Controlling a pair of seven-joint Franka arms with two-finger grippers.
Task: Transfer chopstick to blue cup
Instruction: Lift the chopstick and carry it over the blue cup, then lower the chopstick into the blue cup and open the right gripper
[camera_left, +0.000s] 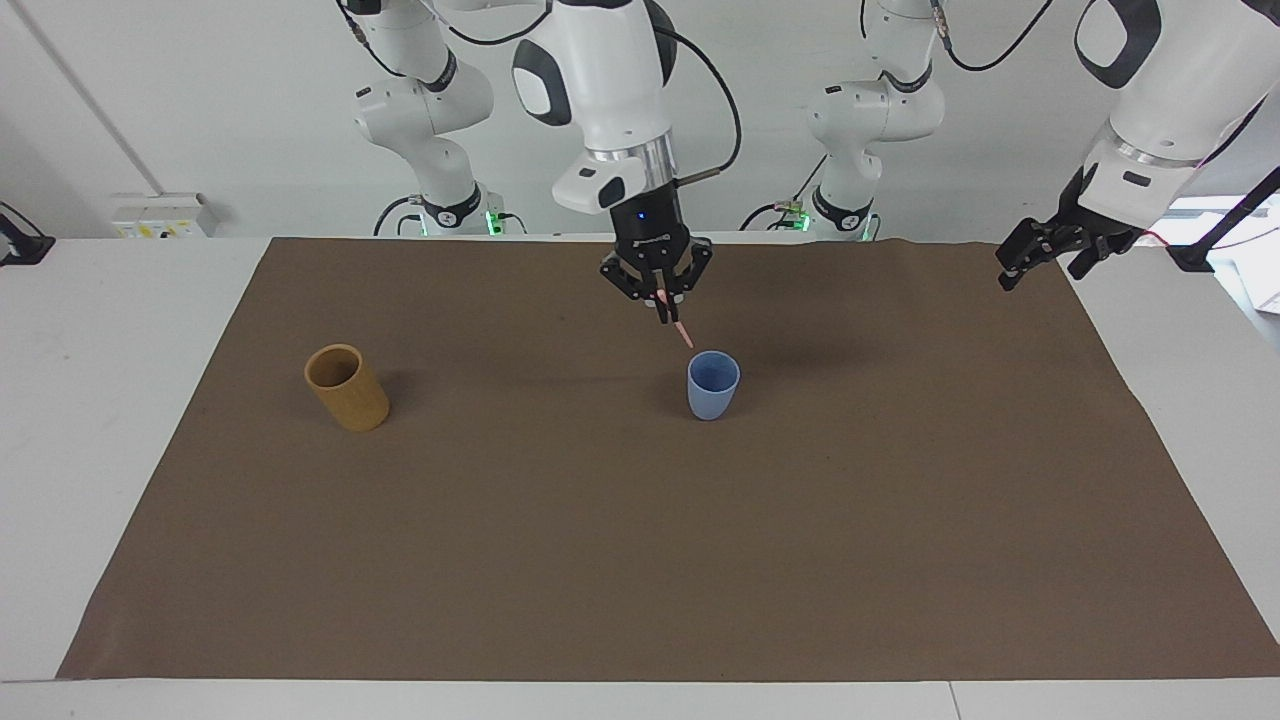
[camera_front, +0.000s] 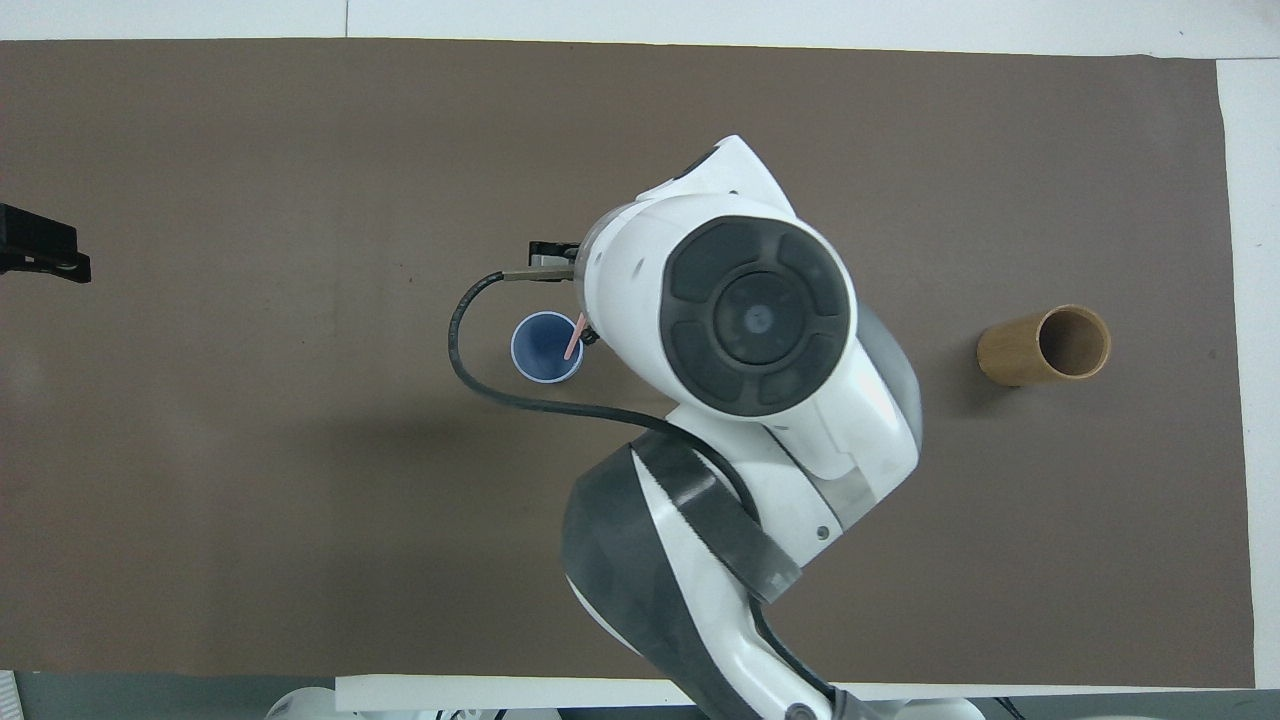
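Observation:
My right gripper (camera_left: 662, 306) is up in the air over the blue cup (camera_left: 712, 392) and shut on the pale pink chopstick (camera_left: 681, 331). The stick slants down from the fingers, and its lower tip hangs just above the cup's rim, on the side nearer to the robots. In the overhead view the chopstick (camera_front: 573, 338) shows over the blue cup's (camera_front: 538, 352) opening, and the right arm hides most of its gripper. My left gripper (camera_left: 1012, 270) waits in the air over the mat's edge at the left arm's end; it also shows in the overhead view (camera_front: 45, 255).
A taller tan-yellow cylindrical cup (camera_left: 347, 388) stands on the brown mat (camera_left: 640, 560) toward the right arm's end of the table; it also shows in the overhead view (camera_front: 1043, 346). The right arm's body covers the mat's middle in the overhead view.

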